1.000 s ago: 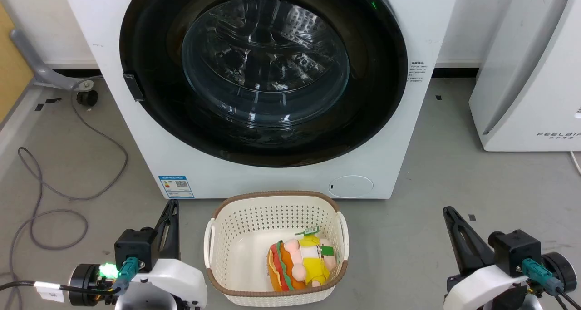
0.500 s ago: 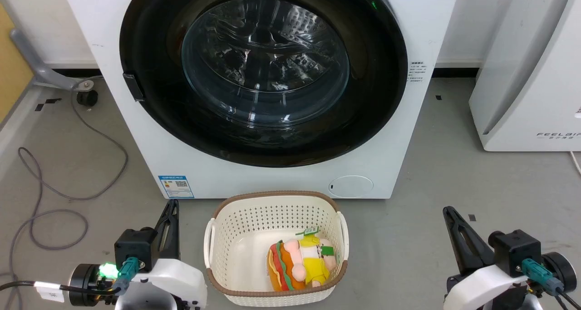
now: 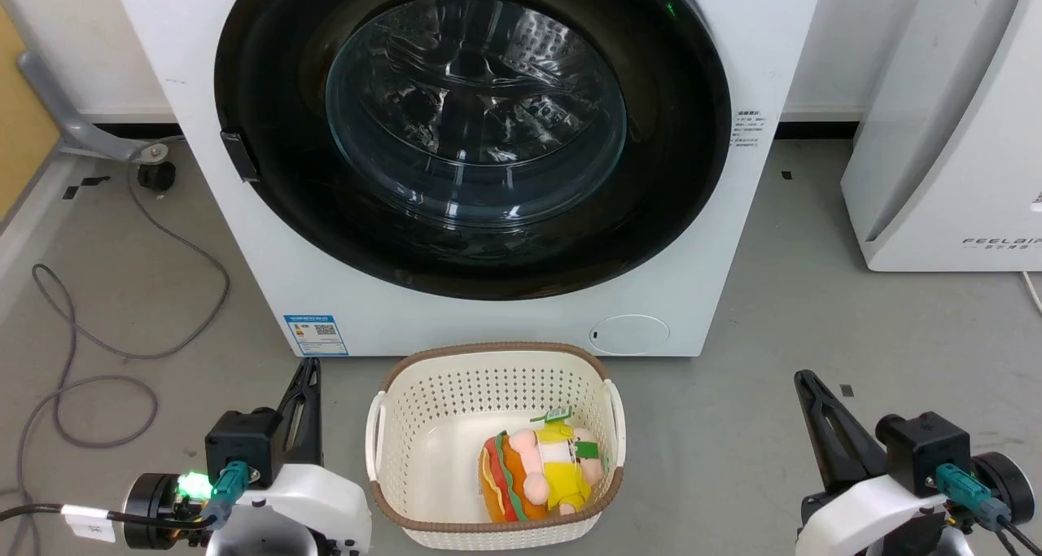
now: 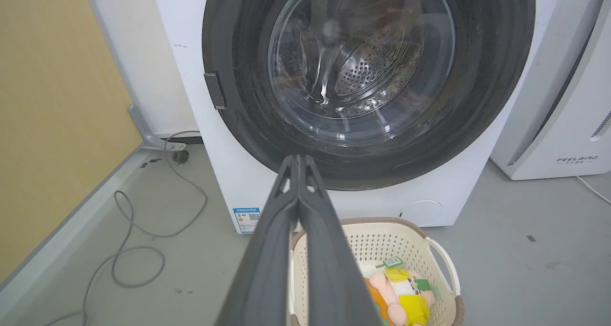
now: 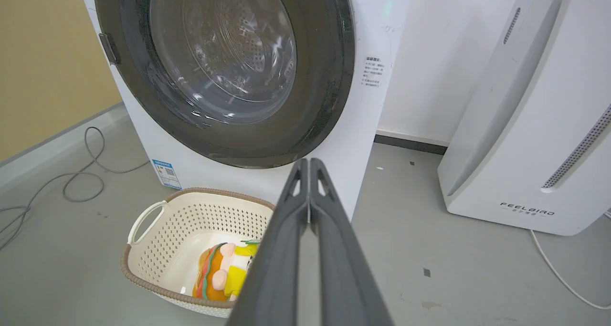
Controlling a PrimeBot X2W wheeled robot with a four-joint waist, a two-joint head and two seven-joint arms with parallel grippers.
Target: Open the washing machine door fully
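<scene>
door: washing machine door (image 3: 476, 112) flush against washing machine (image 3: 488, 326), centre of head view
left gripper (image 3: 308, 366): fingers pressed together, empty
right gripper (image 3: 804, 377): same
text: blue sticker (image 3: 316, 334) (print unreadable); neighbouring appliance (image 5: 525, 149) marked FEELBAIRD

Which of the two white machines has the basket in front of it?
The washing machine, with the round black door; the basket sits at its foot. The slanted FEELBAIRD unit stands off to the right.

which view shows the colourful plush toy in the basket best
Head view: the colourful plush toy lies whole in the cream perforated basket. Left wrist view crops it at the bottom edge; right wrist view hides part behind the right gripper.
</scene>
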